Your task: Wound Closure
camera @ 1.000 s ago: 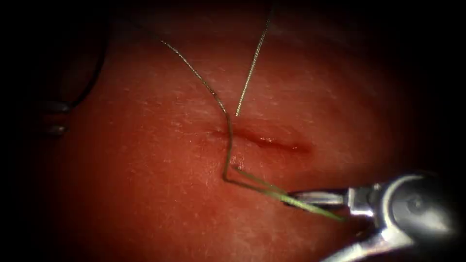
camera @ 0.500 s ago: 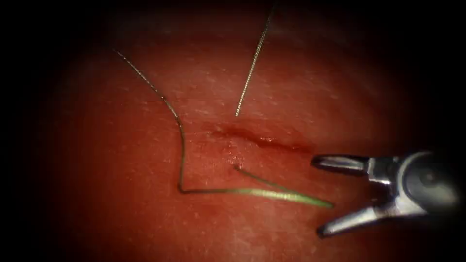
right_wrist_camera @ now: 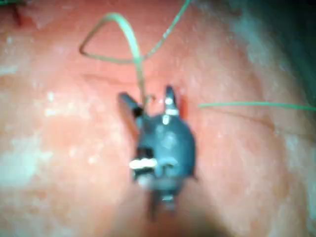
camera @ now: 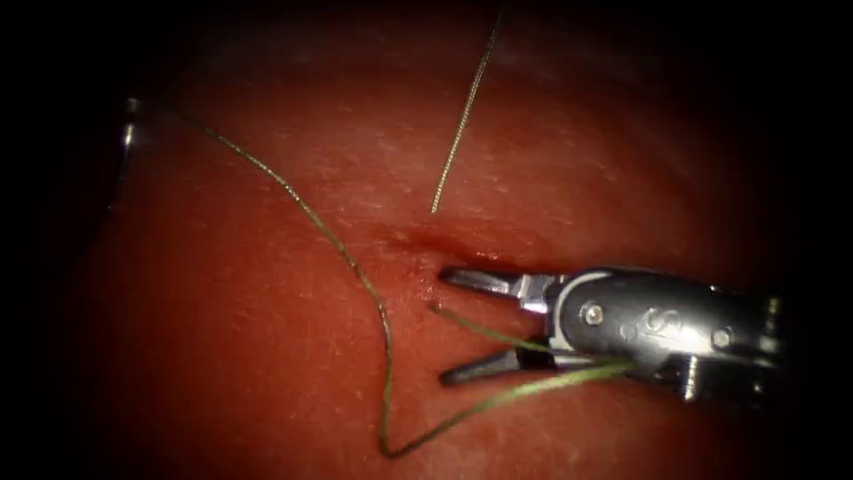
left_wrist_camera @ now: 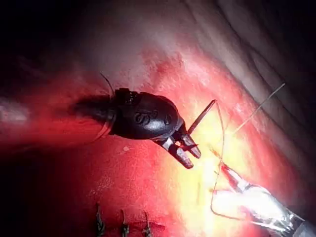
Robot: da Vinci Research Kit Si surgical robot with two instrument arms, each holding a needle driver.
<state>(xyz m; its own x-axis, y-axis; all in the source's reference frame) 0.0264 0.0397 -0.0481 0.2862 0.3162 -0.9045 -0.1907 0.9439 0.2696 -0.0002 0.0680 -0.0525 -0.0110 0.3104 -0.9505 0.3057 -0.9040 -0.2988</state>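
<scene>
The tissue (camera: 267, 293) has a short cut (camera: 484, 258). Green thread (camera: 382, 356) leaves the tissue just below the cut's left end and runs right, between the jaws of my right tool (camera: 444, 327). That tool stands open and holds nothing, as the right wrist view (right_wrist_camera: 146, 96) also shows. The thread then loops back low and climbs up-left to the needle, dim at the left edge. In the left wrist view the left tool (left_wrist_camera: 228, 174) looks shut on the needle (left_wrist_camera: 221, 143).
A straight pale strand of thread (camera: 462, 116) hangs from above and ends just over the cut. Dark ends of earlier stitches (left_wrist_camera: 122, 228) stand in a row on the tissue. Red fluid wets the cut.
My right tool let go of the thread, drew right, then came left with open jaws astride the thread's exit point. The thread's far end swung left and its loop dropped lower.
</scene>
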